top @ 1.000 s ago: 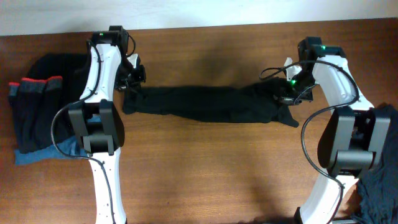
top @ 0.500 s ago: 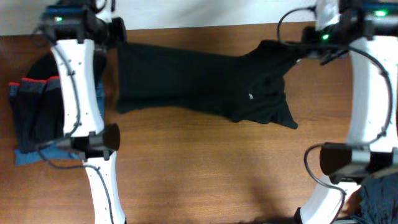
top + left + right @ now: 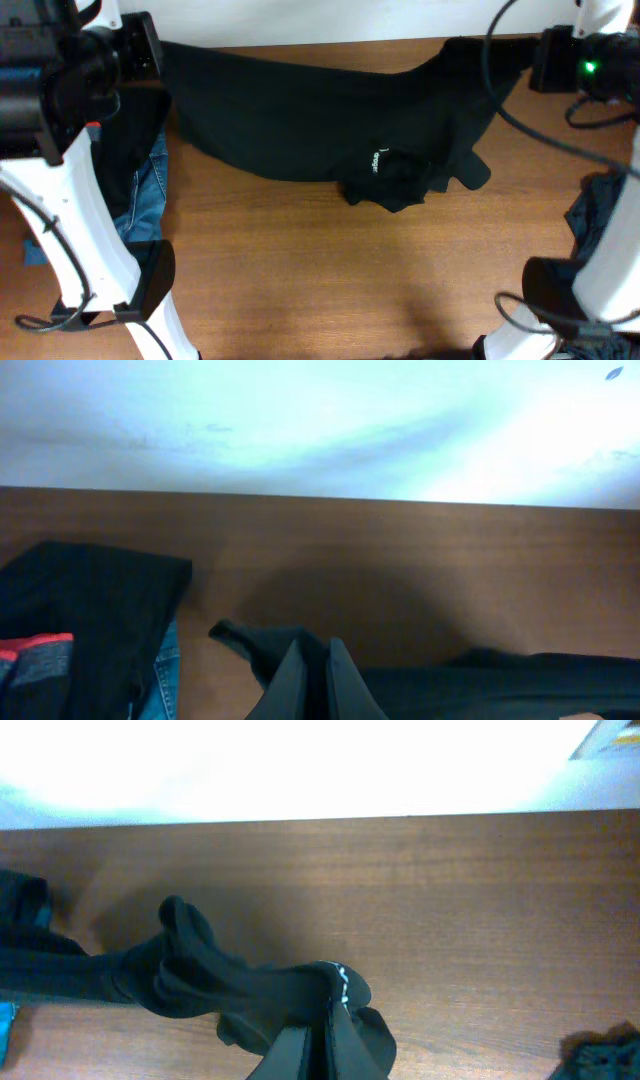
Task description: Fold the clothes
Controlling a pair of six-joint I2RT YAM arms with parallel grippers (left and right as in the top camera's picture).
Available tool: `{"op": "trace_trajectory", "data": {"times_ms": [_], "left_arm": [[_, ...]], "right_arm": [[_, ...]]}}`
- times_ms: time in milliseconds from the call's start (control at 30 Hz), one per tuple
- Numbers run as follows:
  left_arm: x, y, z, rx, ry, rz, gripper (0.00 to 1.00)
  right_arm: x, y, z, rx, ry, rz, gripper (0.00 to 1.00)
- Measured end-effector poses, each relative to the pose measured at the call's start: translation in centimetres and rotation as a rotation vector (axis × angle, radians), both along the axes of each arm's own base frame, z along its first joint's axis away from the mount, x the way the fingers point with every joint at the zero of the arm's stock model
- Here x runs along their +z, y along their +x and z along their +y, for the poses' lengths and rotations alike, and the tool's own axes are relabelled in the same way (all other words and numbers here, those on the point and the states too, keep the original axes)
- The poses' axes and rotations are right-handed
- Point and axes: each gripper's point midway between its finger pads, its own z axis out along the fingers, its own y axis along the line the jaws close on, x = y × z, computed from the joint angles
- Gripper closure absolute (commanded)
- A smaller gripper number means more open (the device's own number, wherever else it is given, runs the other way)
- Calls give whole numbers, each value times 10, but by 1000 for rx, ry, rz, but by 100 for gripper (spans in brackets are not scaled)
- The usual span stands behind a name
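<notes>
Both arms have risen and swung toward the far edge over the last second. They have carried the black garment (image 3: 300, 120) from a bunched strip lying on the tabletop (image 3: 300, 290) into a broad sheet strung between them. The left tool (image 3: 312, 660) is pinched together on one end of the cloth. The right tool (image 3: 318, 1030) is clamped on the other end, just by a bit of white print. The middle sags toward the near side and ends in a crumpled knot beside the white lettering (image 3: 378, 161). Whether that knot hangs free or drags on the wood cannot be told from above. The step in hand looks like spreading the cloth before any fold. To do it well, both ends should probably stay level and evenly taut, so the sheet hangs without a twist. The knot likely needs to fall open, by lifting a little more or easing the ends apart, before the cloth is laid down. It would be best laid on bare wood in the centre. The left end hangs close over the pile of dark clothes (image 3: 135, 150), and another dark heap (image 3: 600, 215) lies at the right, so drifting sideways risks snagging either. Both grips look thin, so a sharp tug could slip one free.
</notes>
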Motion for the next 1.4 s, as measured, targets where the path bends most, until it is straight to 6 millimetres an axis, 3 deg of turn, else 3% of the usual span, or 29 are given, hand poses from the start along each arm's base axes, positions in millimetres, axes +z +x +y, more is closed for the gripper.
{"op": "trace_trajectory", "data": {"times_ms": [100, 167, 333, 500, 600, 733, 867, 967, 1067, 1200, 1267, 1367, 1400], "left_arm": [[7, -6, 1, 4, 3, -17, 100], [7, -10, 2, 5, 6, -7, 100], [-11, -33, 6, 25, 24, 106, 100], [-38, -81, 19, 73, 76, 247, 100], [-45, -118, 24, 92, 98, 276, 100], [-23, -149, 30, 126, 117, 163, 100], [12, -159, 34, 154, 119, -5, 100], [19, -151, 36, 166, 123, -41, 100], [3, -125, 36, 162, 127, 18, 100], [-47, -72, 32, 135, 126, 184, 100], [-92, -29, 29, 117, 124, 296, 100], [-144, 21, 27, 105, 122, 372, 100], [-159, 44, 27, 101, 122, 364, 100]], "right_arm": [[15, -22, -1, -26, -5, -34, 96], [22, -48, -2, -52, -14, -48, 96], [0, -95, -7, -105, -34, 38, 96], [-25, -131, -7, -127, -37, 105, 96], [-20, -152, -6, -141, -34, 69, 96], [0, -180, -11, -193, -57, -31, 96], [13, -191, -24, -266, -101, -84, 96], [5, -172, -31, -287, -118, -29, 96], [-17, -136, -37, -288, -130, 85, 96], [-77, -69, -45, -268, -147, 325, 96], [-109, -40, -49, -246, -159, 420, 96], [-151, 6, -50, -189, -172, 489, 96], [-164, 30, -51, -168, -174, 469, 96]]}}
